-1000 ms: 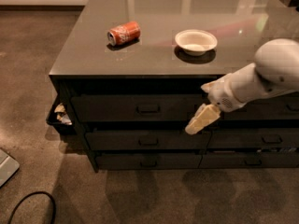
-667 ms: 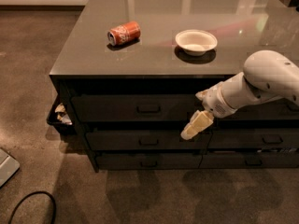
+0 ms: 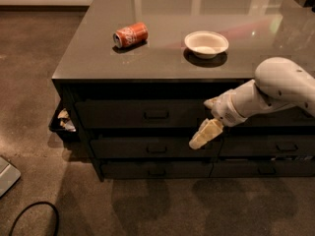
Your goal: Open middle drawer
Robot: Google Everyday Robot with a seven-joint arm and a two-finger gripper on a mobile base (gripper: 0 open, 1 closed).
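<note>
The middle drawer (image 3: 133, 148) is the dark charcoal front in the second row of the cabinet's left column. Its small pull handle (image 3: 156, 150) is at its centre, and it looks closed. My gripper (image 3: 204, 134) is cream-coloured, on a white arm coming in from the right. It points down and to the left. It hangs in front of the drawer's upper right corner, to the right of the handle and apart from it.
A red can (image 3: 130, 35) lies on its side and a white bowl (image 3: 206, 43) stands on the grey countertop (image 3: 98, 58). More drawers sit above, below and to the right (image 3: 288, 146). A bin (image 3: 61, 122) hangs on the cabinet's left side. A black cable (image 3: 29, 215) lies on the floor.
My gripper has moved left and a little down, from the top drawer's right end to the upper right corner of the middle drawer. The drawers have not moved.
</note>
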